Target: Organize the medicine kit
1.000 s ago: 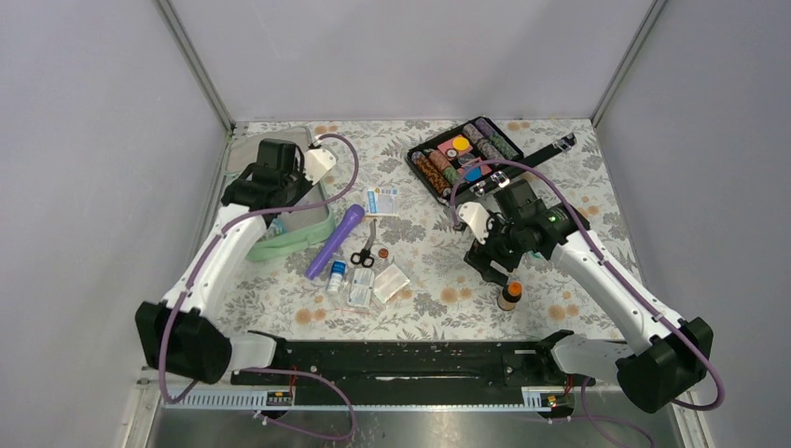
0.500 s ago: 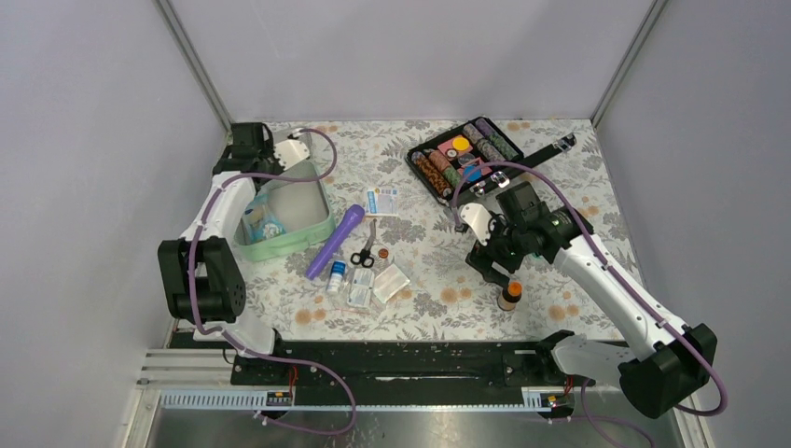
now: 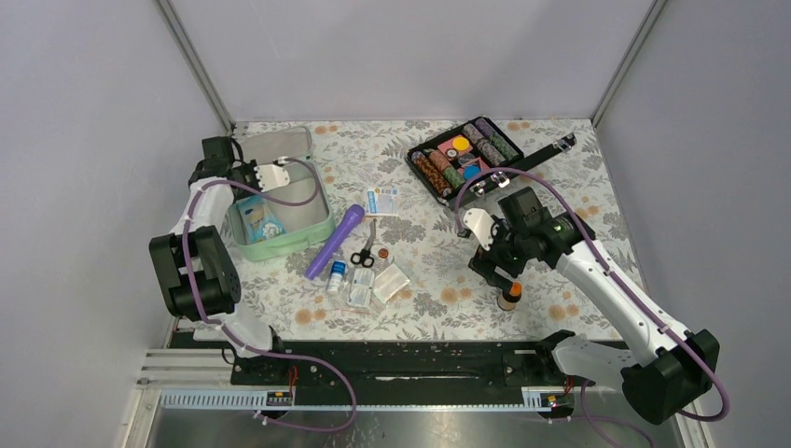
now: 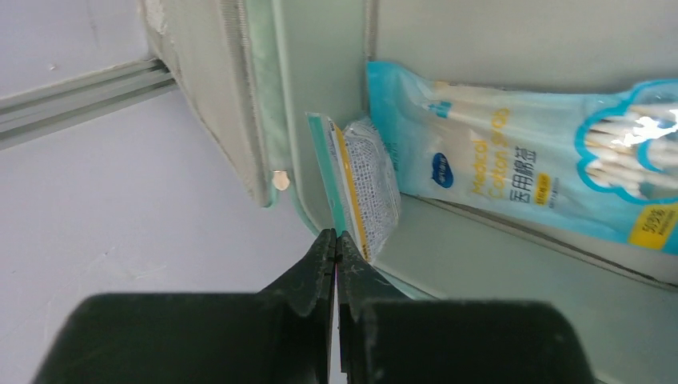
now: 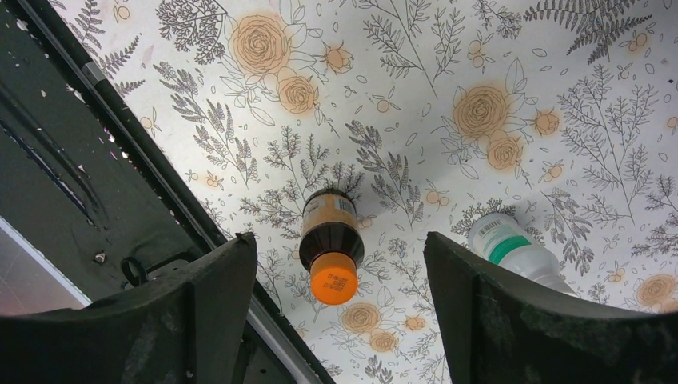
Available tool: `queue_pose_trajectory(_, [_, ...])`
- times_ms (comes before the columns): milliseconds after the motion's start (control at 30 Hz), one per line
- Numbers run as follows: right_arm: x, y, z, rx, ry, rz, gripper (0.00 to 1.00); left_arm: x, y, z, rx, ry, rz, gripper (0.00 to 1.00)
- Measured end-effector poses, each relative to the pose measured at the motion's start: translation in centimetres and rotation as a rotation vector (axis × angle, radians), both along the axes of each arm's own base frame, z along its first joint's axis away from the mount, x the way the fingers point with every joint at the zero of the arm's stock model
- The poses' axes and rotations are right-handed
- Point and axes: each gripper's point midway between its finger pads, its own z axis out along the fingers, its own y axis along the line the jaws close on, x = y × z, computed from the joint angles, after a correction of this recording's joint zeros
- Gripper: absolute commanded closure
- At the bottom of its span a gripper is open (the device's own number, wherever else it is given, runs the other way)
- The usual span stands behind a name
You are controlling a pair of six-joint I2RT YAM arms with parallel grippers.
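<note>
Lowering is what we see: our left gripper (image 4: 336,236), shut on a thin packet, has moved down to the medicine kit (image 3: 284,246) just ahead of its fingertips, while our right gripper (image 5: 340,260), wide open and empty, hovers with the orange-capped bottle (image 5: 330,240) below and between its fingers, likely our next pick.

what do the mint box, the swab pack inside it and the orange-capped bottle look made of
Mint box: soft fabric-like material, judging by its zip and seams. Swab pack: glossy plastic film, creased and catching glare. Orange-capped bottle: dark amber body, glass or plastic, cannot tell; cap looks like plastic.
</note>
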Motion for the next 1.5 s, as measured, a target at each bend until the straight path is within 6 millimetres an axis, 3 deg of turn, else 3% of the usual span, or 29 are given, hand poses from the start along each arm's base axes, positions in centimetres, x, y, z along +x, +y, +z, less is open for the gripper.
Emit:
queue_pose_trajectory(367, [0.0,0.0,-0.2,-0.001,0.003,0.004,0.17,-3.6,-1.4,-3.2,0.022,0.159,-0.168,0.97])
queue_pose_trajectory(500, [0.0,0.0,-0.2,-0.001,0.003,0.004,0.17,-5.9,-1.7,-4.6,0.034,0.229,-0.204,0.68])
queue_pose_trajectory(600, [0.0,0.0,-0.2,-0.001,0.003,0.004,0.17,-6.2,-1.6,-4.3,0.033,0.229,-0.202,0.49])
queue_pose_trajectory(667, [0.0,0.0,-0.2,-0.001,0.003,0.004,0.17,-6.4,-1.8,-3.3,0.019,0.206,-0.19,0.4])
queue_pose_trajectory(767, [0.0,0.0,-0.2,-0.001,0.003,0.004,0.17,-6.4,-2.9,-1.1,-0.022,0.14,-0.174,0.36])
queue_pose_trajectory(867, [0.0,0.0,-0.2,-0.001,0.003,0.004,0.16,-6.4,-6.6,1.5,-0.119,0.068,-0.171,0.35])
queue_pose_trajectory(1033, [0.0,0.0,-0.2,0.0,0.003,0.004,0.17,-6.9,-17.9,5.1,-0.449,0.031,-0.161,0.34])
queue_pose_trajectory(1200, [0.0,0.0,-0.2,0.001,0.004,0.004,0.17,-7.2,-26.0,6.0,-0.758,0.123,-0.007,0.33])
queue_pose_trajectory(1333, [0.0,0.0,-0.2,0.001,0.003,0.003,0.17,-4.0,-29.6,5.0,-0.938,0.22,0.285,0.33])
queue_pose_trajectory(1500, [0.0,0.1,-0.2,0.002,0.002,0.002,0.17,-0.3,-30.1,0.3,-1.02,0.298,0.628,0.35])
